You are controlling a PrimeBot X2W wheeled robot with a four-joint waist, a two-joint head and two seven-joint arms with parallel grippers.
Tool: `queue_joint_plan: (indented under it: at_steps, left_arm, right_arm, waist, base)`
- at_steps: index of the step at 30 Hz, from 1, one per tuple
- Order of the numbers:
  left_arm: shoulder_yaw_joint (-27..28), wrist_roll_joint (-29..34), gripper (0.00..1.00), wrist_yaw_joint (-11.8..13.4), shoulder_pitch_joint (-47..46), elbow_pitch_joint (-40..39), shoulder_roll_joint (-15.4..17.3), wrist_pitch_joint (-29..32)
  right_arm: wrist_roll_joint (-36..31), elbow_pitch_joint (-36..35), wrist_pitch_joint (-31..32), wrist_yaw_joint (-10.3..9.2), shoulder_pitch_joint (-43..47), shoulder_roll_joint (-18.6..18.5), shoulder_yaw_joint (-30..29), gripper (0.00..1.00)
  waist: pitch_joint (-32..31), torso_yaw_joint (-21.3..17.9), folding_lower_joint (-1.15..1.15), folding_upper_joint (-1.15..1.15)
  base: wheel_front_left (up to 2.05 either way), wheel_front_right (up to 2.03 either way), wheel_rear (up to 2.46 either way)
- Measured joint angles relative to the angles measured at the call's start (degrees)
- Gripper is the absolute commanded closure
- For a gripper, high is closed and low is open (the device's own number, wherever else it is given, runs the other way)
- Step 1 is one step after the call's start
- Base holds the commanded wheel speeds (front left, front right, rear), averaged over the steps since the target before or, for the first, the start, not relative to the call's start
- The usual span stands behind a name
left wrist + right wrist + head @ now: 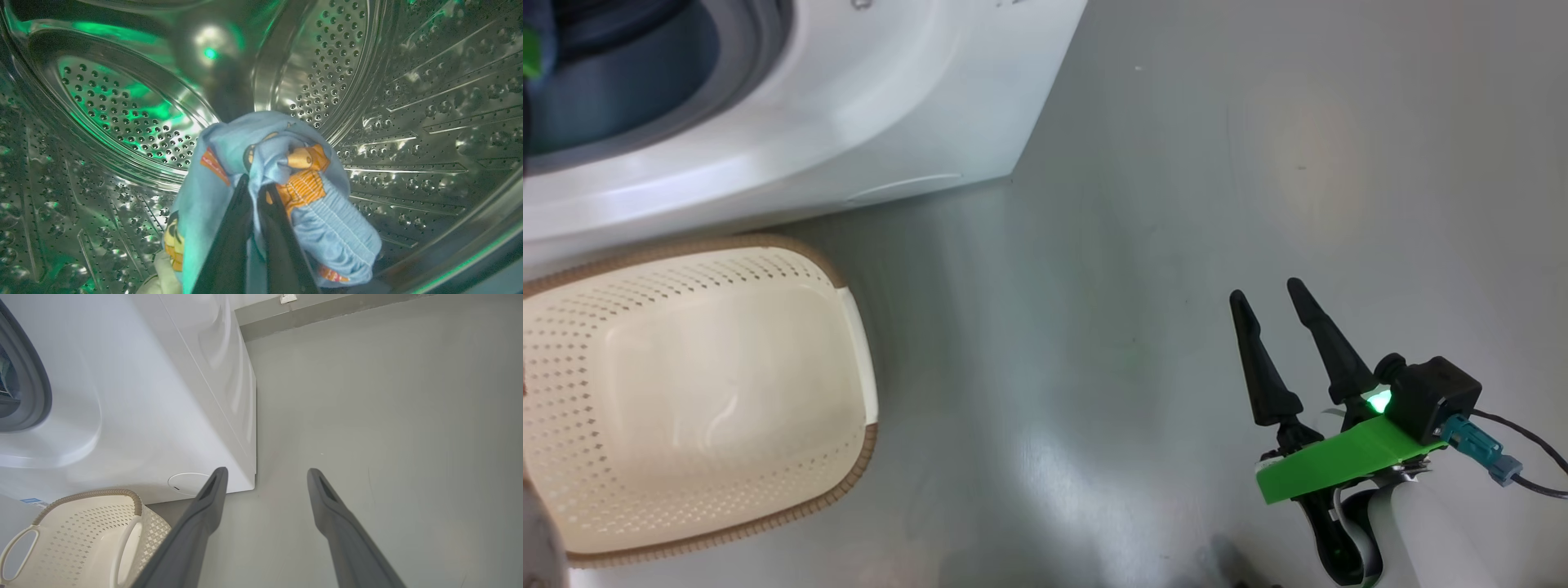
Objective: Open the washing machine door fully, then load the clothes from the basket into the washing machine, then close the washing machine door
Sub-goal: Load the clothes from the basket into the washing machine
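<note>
Left wrist view: my left tool [255, 185] grasps the clothes [229, 163] inside the washing machine [408, 122].
My right tool [1266, 290] stands released over the floor [1135, 245].

There is one washing machine [866, 106]. It has one steel drum [408, 122], one round filter cap [188, 484] and one blue label [30, 500]. There is one basket [572, 343], and it has two side handles [32, 530].

The grippers are two, the left gripper [255, 183] and the right gripper [1266, 290]. Each has two dark fingers. On the right one there is one green light [1378, 400].

Inside the drum I count one light-blue garment [229, 143] for certain, with at least three orange printed patches [304, 183] on it. A pale piece [161, 277] at the bottom edge of the left wrist view is perhaps a second garment, but it is cut off and dim.
</note>
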Motion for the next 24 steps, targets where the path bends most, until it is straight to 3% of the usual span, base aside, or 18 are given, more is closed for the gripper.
queue_joint_plan:
  at_steps: [12,24]
  left_arm:
    - [-1.5,0.1,1.00,-0.5,-5.8,5.1,1.6,-0.1]
    - [-2.6,0.6,1.00,-0.6,-11.5,3.2,3.1,-1.1]
  right_arm:
    - [0.1,-0.7,0.0,0.00,-1.2,0.0,0.0,0.00]
    - [1.0,-1.3,0.0,0.00,-2.3,0.0,0.5,0.00]
  waist:
    - [5.0,-0.4,0.00,0.00]
    - [10.1,-0.9,0.00,0.00]
  base:
    - [0.00,0.00,0.00]
    - [0.00,0.00,0.00]
